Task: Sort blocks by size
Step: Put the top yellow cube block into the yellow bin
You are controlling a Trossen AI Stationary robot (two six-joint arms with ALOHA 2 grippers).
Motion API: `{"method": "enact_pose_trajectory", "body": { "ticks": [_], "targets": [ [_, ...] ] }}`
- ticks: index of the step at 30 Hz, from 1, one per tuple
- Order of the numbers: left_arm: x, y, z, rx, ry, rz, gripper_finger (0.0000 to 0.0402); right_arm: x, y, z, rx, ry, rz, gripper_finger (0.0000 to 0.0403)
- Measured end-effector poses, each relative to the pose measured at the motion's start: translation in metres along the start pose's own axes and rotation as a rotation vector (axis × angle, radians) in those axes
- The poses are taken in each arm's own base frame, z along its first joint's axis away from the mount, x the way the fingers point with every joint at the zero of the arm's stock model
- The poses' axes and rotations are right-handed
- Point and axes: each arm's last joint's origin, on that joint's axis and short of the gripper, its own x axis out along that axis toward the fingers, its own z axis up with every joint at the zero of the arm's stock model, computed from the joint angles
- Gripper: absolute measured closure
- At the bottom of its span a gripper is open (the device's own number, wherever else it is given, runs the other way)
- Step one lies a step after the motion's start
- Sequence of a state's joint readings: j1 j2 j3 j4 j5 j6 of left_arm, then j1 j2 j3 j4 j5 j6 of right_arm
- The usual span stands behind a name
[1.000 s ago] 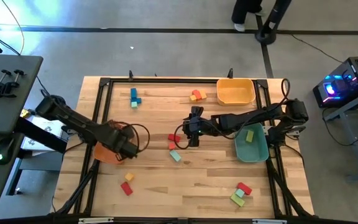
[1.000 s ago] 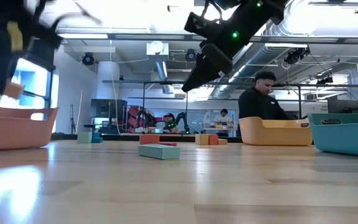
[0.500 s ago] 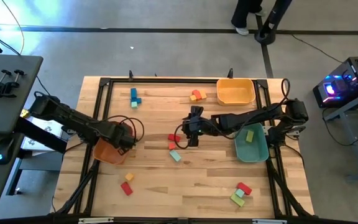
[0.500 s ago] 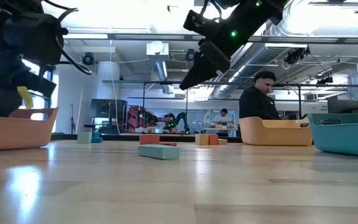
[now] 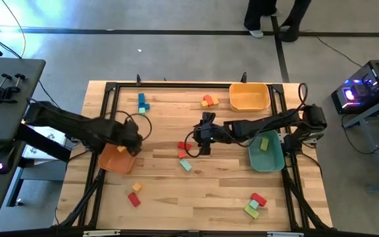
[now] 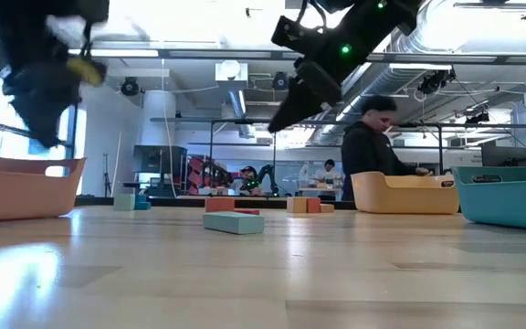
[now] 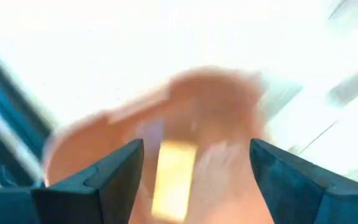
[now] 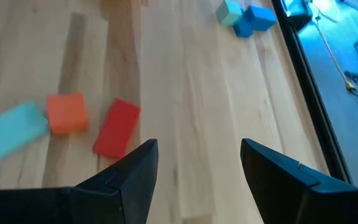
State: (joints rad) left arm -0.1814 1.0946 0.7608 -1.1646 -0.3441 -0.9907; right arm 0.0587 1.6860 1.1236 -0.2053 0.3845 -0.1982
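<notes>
My left gripper [image 5: 135,141] hovers open over the orange bin [image 5: 114,162] at the table's left. In the left wrist view a yellow block [image 7: 174,180] shows blurred between and beyond the open fingers, over the bin's inside [image 7: 216,99], apart from both. My right gripper [image 5: 198,139] hangs open above mid-table [image 8: 197,146]. Just left of it, a red block [image 8: 117,127], an orange block [image 8: 67,113] and a teal bar [image 8: 11,134] lie flat on the wood.
A yellow bin [image 5: 249,97] and a teal bin [image 5: 266,155] holding a green block [image 5: 264,143] stand at the right. Loose blocks lie far left [image 5: 142,102], far centre [image 5: 208,100], near left [image 5: 135,194] and near right [image 5: 255,204]. A person [image 6: 373,146] stands beyond the table.
My left gripper has moved a little toward the table's far edge over the orange bin, dipping to the bin's rim and then rising. The yellow block that rode with it now shows apart from its fingers, down in the bin.
</notes>
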Motion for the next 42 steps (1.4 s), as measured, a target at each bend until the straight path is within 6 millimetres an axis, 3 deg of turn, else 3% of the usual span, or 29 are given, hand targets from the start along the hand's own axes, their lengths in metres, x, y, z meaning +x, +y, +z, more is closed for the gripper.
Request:
{"method": "enact_pose_trajectory", "body": {
  "ticks": [4,8,14,18,23,28,32,37,42],
  "targets": [
    [-0.028,-0.004,0.014,0.005,-0.277,-0.102,0.0121,-0.012,-0.011,-0.007,0.024,0.071,-0.049,0.0176],
    [-0.037,-0.019,0.026,0.115,-0.547,-0.292,0.012,-0.017,-0.025,-0.023,0.074,0.033,-0.086,0.0176],
    [-0.023,-0.036,0.043,0.226,-0.879,-0.479,0.012,-0.017,-0.043,-0.062,0.251,-0.127,-0.162,0.0176],
    [-0.008,-0.033,0.059,0.2,-1.024,-0.436,0.012,-0.012,-0.052,-0.087,0.464,-0.217,-0.211,0.0176],
    [0.01,-0.028,0.086,0.162,-1.093,-0.335,0.012,0.005,-0.06,-0.101,0.594,-0.194,-0.175,0.0176],
    [0.034,-0.02,0.111,0.158,-1.101,-0.348,0.012,0.038,-0.074,-0.09,0.442,-0.172,-0.135,0.0176],
    [0.053,-0.013,0.121,0.165,-1.067,-0.346,0.012,0.064,-0.085,-0.087,0.308,-0.077,-0.175,0.0176],
    [0.063,-0.003,0.127,0.204,-1.047,-0.259,0.012,0.085,-0.113,-0.084,0.372,0.001,-0.181,0.0176],
    [0.062,0.012,0.134,0.16,-1.07,-0.212,0.012,0.096,-0.125,-0.093,0.455,0.113,-0.119,0.0176]
  ]
}}
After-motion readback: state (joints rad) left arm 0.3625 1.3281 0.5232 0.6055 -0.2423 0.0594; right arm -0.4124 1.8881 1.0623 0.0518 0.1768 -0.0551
